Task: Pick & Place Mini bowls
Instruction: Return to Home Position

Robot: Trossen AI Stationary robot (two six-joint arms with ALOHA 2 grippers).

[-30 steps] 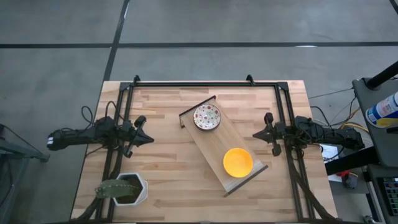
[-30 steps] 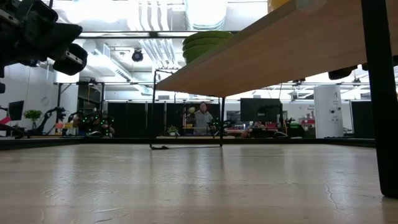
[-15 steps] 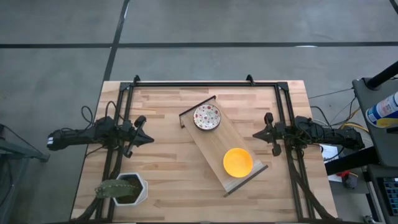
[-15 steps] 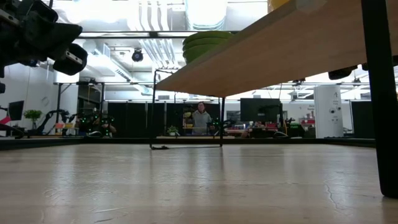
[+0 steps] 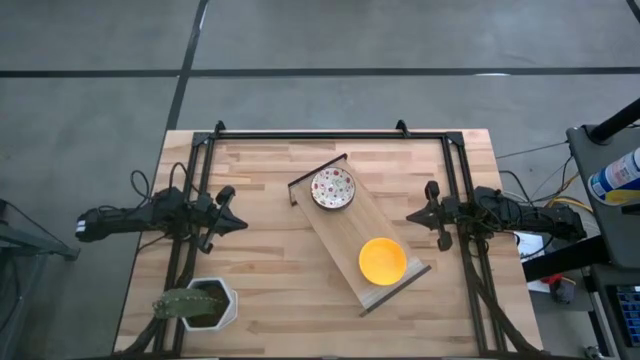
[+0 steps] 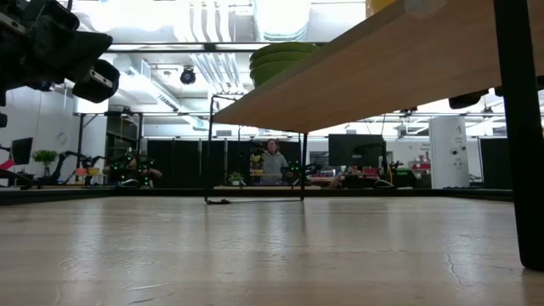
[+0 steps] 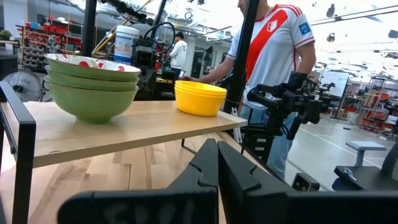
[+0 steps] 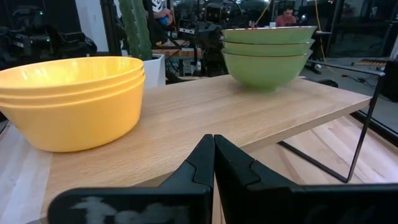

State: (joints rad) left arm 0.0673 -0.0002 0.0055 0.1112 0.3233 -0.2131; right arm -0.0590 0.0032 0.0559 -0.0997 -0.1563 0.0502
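Nothing on the table has shifted in the last second. Both arms, both stacks and the shelf lie exactly as they did, and only a distant person [image 6: 272, 161] at the back of the room has moved slightly.

Risk, as judged from this layout:
- The yellow bowls [image 5: 382, 260] sit at the end of the raised wooden shelf [image 5: 338, 232] closest to the right gripper [image 5: 413, 217]. Any swing of that arm at shelf height could clip the stack or push it off the end.
- Three bowls nest in each stack. A knock to the shelf frame could unseat the top bowl, though both stacks look level and well seated.
- A person in a red-sashed shirt [image 7: 273, 50] stands just beyond the right arm — a contact hazard if that arm moves outward.

Tool state:
- Left gripper [image 5: 238, 222]: fingers pressed together, holding nothing and touching nothing. The floral bowls [image 5: 333, 187], green on the outside, are the nearer stack ahead of it, with the yellow stack beyond.
- Right gripper: fingers likewise together and empty. The yellow stack is near in front of it, with the floral stack farther along the shelf.

The shelf lies between the two grippers, clear of both. The potted cactus [image 5: 200, 303] stands on the table [image 5: 270, 290] beside the left arm — not involved. Placement appears complete.
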